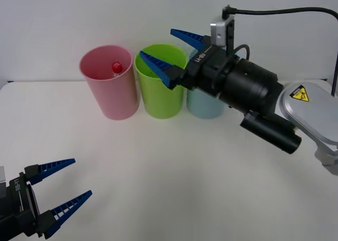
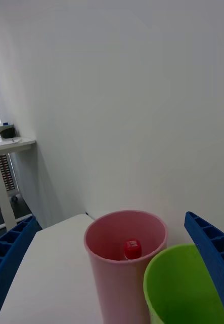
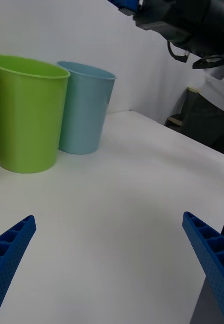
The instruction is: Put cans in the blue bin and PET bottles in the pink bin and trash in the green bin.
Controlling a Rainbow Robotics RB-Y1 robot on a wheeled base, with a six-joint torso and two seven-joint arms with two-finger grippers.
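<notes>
1. Nearest, at the near left corner of the counter (image 1: 158, 162), the left gripper (image 1: 66, 191) waits low with its jaws apart and nothing between them. Its arm is cut off by the frame edge, so how it is posed cannot be told.

2. Farther back, the right gripper (image 1: 171, 54) hangs in the air over the green bin (image 1: 161, 85), jaws wide apart and empty, pointing left toward the pink bin (image 1: 108, 83). The risk I see: the bins stand in a tight row, light and tall, so a low sweep by those fingers or the bulky wrist could clip a rim and tip one over.

3. The PET bottle (image 1: 116, 67) is already inside the pink bin, at the left of the row. Its red cap (image 2: 132, 248) is plain; the body and label are hidden by the bin wall, so I cannot tell whether it stands upright or leans.

4. The blue bin (image 1: 203, 106), at the right of the row, is largely covered by the right arm in the front view; its inside is hidden, as is the bottom of the green bin, so whether either holds anything cannot be told.
</notes>
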